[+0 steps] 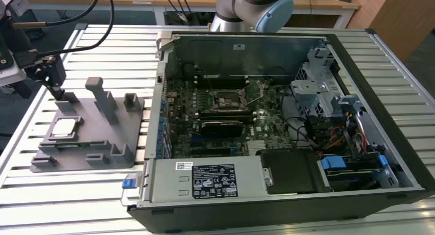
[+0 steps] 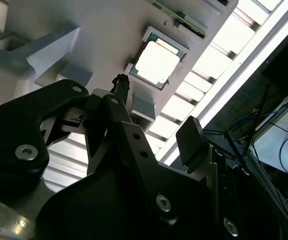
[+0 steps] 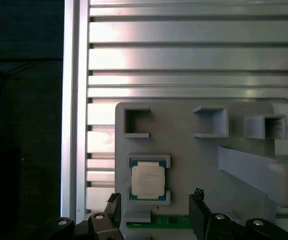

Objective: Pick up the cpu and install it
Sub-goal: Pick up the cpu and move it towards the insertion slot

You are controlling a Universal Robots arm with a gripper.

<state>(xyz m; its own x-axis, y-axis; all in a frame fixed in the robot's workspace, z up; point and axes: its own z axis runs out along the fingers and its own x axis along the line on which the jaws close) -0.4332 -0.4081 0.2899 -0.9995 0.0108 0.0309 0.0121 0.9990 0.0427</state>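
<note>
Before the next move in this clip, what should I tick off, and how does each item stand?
1. cpu lies flat in its holder tray pocket: ok.
2. gripper open, holding nothing: ok.
3. Grasp on the cpu: not ok, the gripper is apart from it.
4. Computer case open on top: ok.
5. Motherboard socket free to take the chip: cannot tell.

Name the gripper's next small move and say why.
Probably lower the gripper, jaws open, until they straddle the cpu. It lies untouched in a recess of the grey holder, and the jaws hang apart above it, holding nothing.
</note>
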